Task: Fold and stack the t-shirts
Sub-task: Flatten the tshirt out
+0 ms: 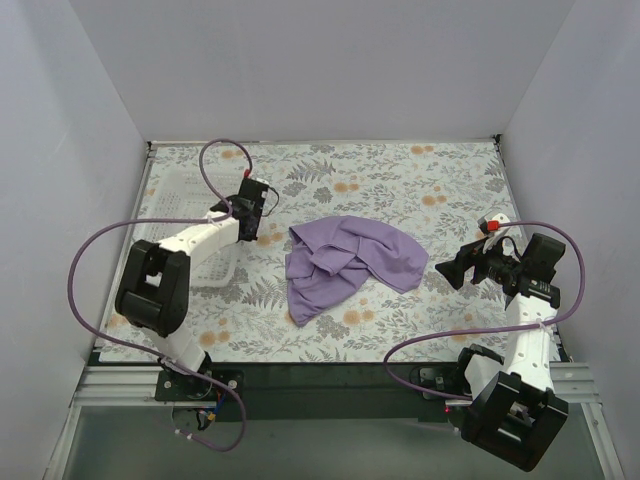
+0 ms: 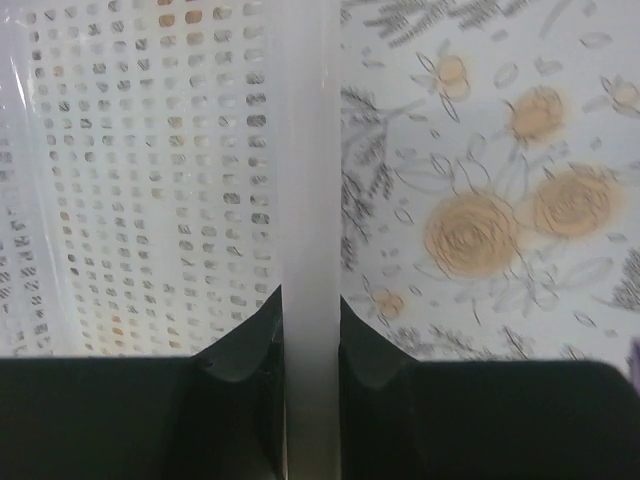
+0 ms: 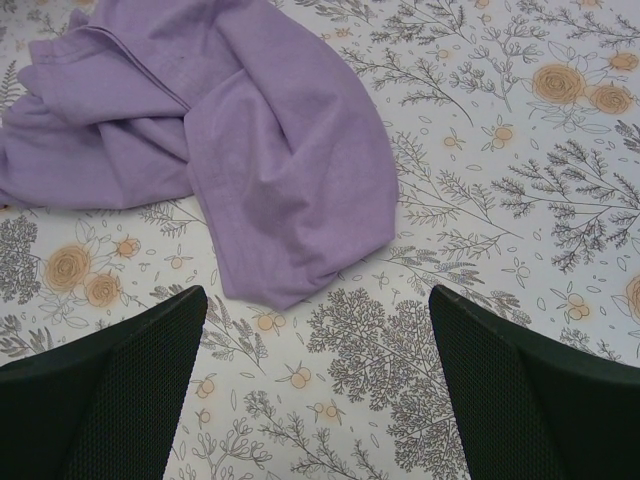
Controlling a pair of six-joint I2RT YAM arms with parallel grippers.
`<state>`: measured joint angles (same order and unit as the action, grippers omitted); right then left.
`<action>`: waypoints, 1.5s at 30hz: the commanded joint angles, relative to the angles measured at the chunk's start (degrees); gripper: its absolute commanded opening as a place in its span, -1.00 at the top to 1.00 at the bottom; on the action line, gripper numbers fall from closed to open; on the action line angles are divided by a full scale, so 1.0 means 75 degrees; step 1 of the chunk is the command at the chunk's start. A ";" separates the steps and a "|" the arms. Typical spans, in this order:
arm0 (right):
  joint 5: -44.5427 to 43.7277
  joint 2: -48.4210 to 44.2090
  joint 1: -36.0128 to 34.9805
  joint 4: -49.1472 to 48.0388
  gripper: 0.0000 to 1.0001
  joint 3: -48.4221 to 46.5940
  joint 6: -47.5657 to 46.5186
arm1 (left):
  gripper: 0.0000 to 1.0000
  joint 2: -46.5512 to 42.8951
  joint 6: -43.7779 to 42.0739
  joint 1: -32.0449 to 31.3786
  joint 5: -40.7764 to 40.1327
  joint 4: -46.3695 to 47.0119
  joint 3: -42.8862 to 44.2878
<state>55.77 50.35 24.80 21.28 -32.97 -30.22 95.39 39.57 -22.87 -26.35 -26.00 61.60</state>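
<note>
Left gripper [image 2: 311,310] [image 1: 255,200]: clenched on the upright rim strip of the white mesh basket [image 2: 150,200] [image 1: 175,200], one dark finger on each side of the strip and apparently pressed against it, though with the left wrist view blurred at close range. Perforated basket wall to the left of the strip, floral-printed table [image 2: 480,150] [image 1: 400,180] to its right. In the top view, basket at the left side of the table, the gripper at its right edge.

Right gripper [image 3: 315,300] [image 1: 450,270]: released, fingers [image 3: 120,390] spread wide and holding nothing, poised above bare floral surface at the right side of the table, pointed toward the centre.

Lavender-purple t-shirt [image 3: 280,150] [image 1: 345,260]: crumpled in a loose heap near the middle of the table, unfolded, between the two grippers and touching neither. Nearest rounded fold just ahead of the open right fingers in the right wrist view. Shirt apart from the basket.
</note>
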 commanded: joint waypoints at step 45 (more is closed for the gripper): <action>-0.1318 0.1805 -0.3294 0.1651 -0.96 -0.1955 -0.1561 | -0.69 -0.7599 0.2528 0.1116 0.7825 0.1392 -0.3913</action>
<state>50.48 62.06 2.37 31.66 -44.97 -42.17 39.16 56.97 -14.37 26.89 -18.20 32.16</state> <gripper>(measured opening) 0.981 0.847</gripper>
